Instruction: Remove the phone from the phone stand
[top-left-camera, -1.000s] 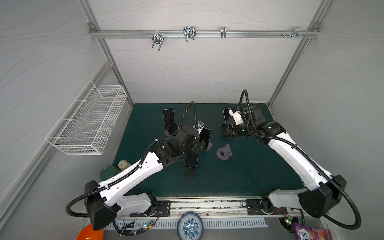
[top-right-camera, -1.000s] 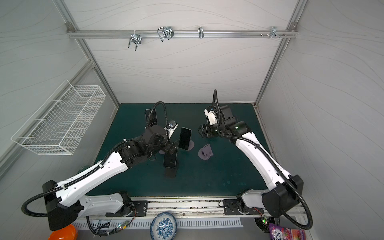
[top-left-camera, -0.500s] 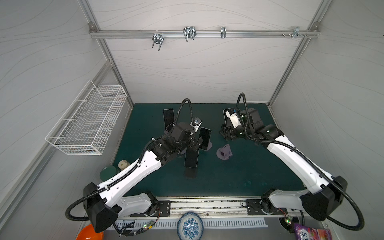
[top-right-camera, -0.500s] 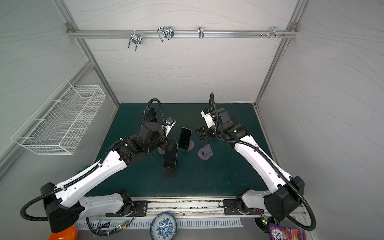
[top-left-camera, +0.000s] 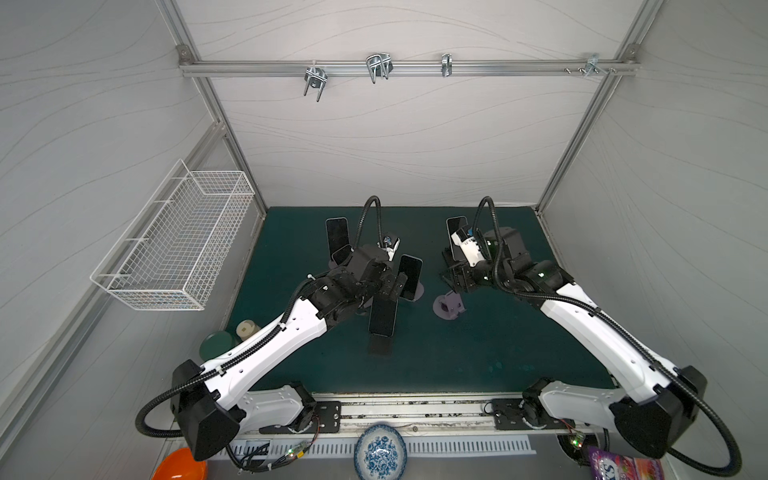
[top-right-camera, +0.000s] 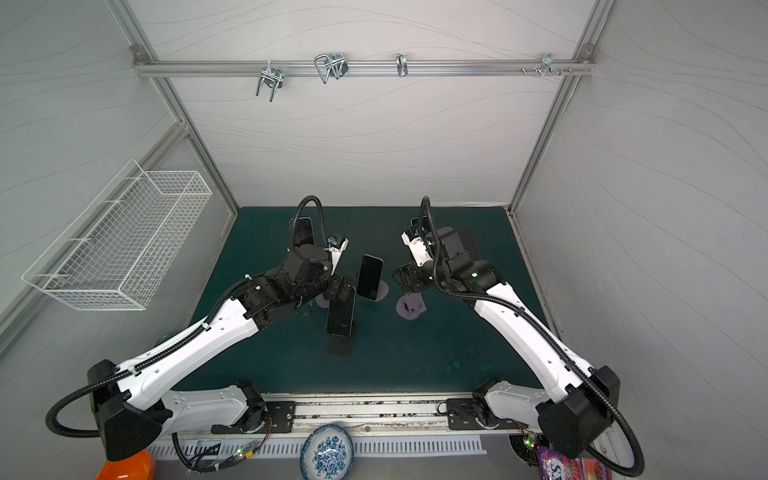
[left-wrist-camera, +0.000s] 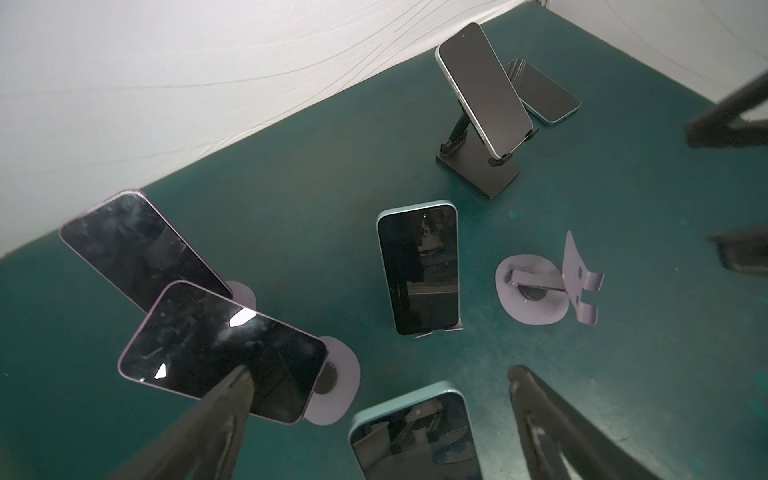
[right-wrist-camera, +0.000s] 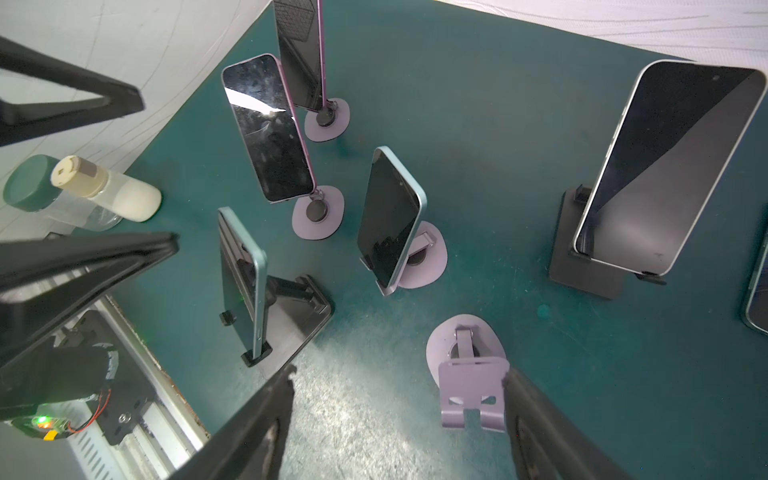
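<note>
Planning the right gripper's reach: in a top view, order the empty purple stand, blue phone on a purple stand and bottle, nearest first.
1. Empty purple stand, beside the right gripper.
2. Blue phone, centre.
3. Bottle, far left.

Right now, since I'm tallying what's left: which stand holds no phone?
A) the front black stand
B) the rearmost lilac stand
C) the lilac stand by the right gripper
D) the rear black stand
C: the lilac stand shows a bare cradle, its lips free, in both wrist views.
</note>
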